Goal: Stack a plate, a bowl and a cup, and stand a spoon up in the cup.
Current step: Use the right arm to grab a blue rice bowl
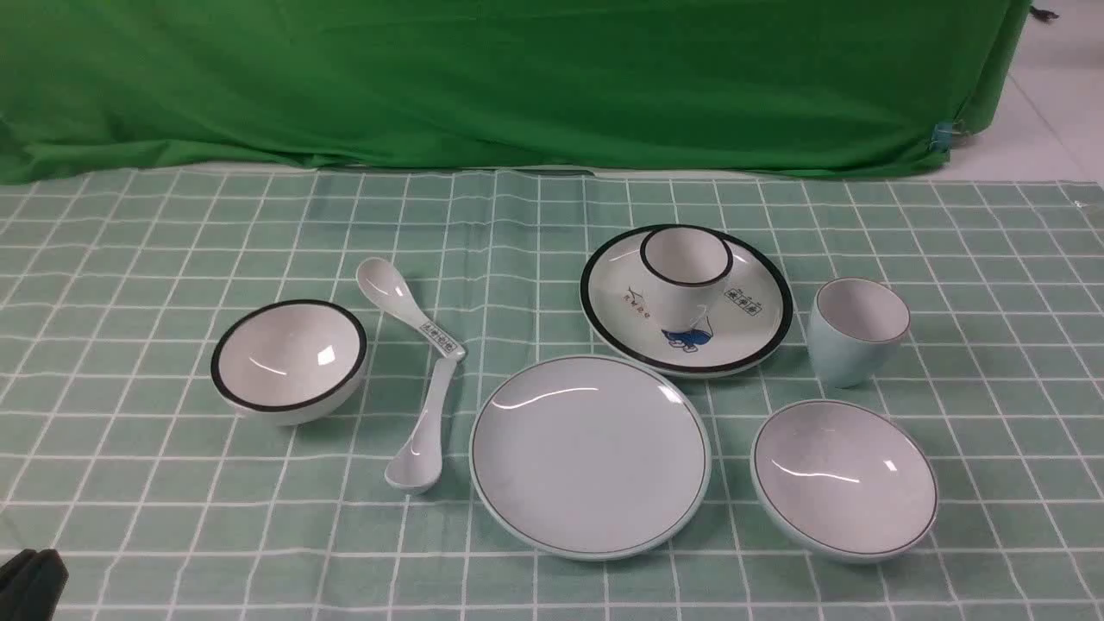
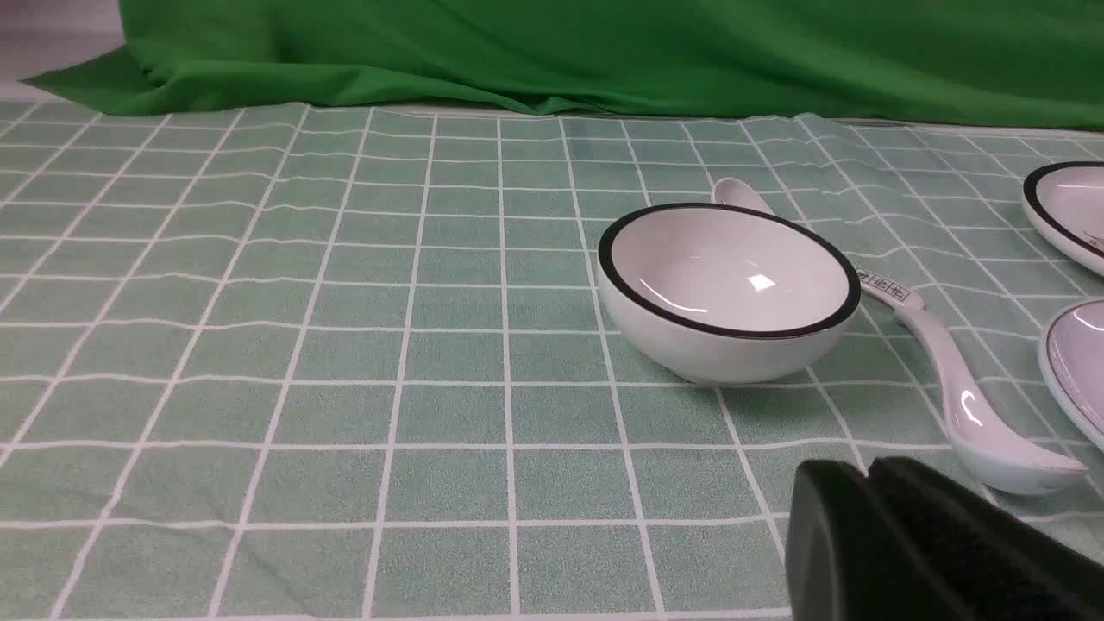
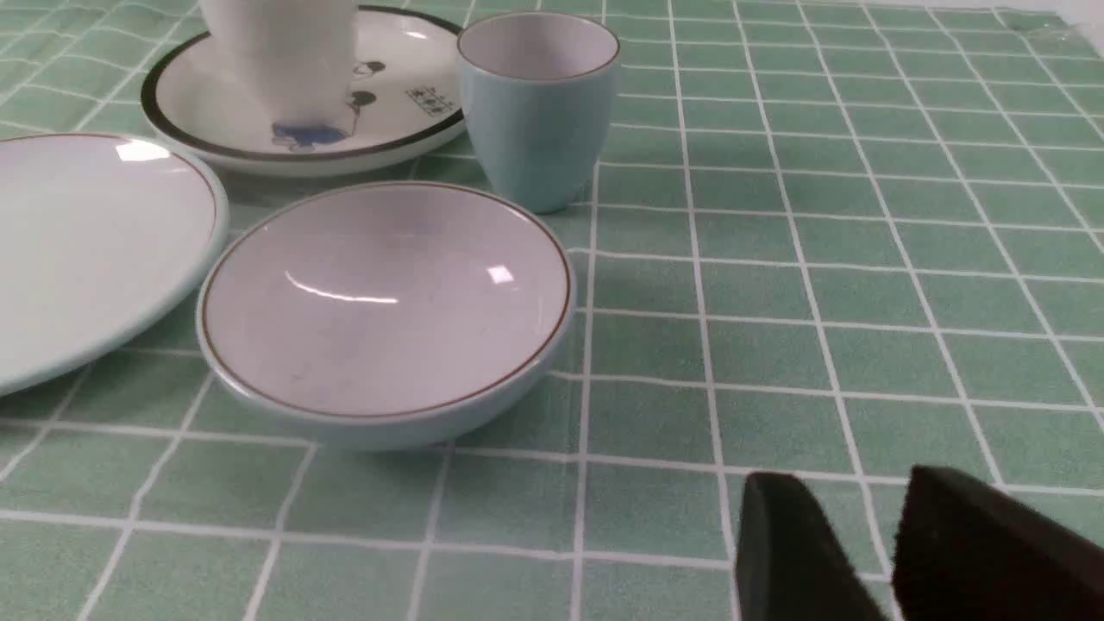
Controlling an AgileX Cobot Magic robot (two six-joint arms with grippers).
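Note:
The pale blue-grey plate (image 1: 591, 457) lies at the table's front centre. To its right sits the matching bowl (image 1: 843, 479), with the pale blue cup (image 1: 858, 332) standing upright behind it. Left of the plate lies the plain spoon (image 1: 423, 431), its scoop toward me. My left gripper (image 2: 867, 470) is shut on nothing; it is above the table at the front left corner (image 1: 30, 582), well to the left of the spoon's scoop (image 2: 975, 423). My right gripper (image 3: 849, 476) is open and empty over bare cloth, on the near right of the bowl (image 3: 388, 302) and cup (image 3: 539, 103). It is out of the front view.
A white bowl with a thick black rim (image 1: 289, 358) sits at the left. A printed-handle spoon (image 1: 401, 302) lies behind the plain one, handle ends touching. A black-rimmed printed plate (image 1: 686, 302) carries a white cup (image 1: 686, 267). A green cloth backdrop (image 1: 517, 78) hangs behind.

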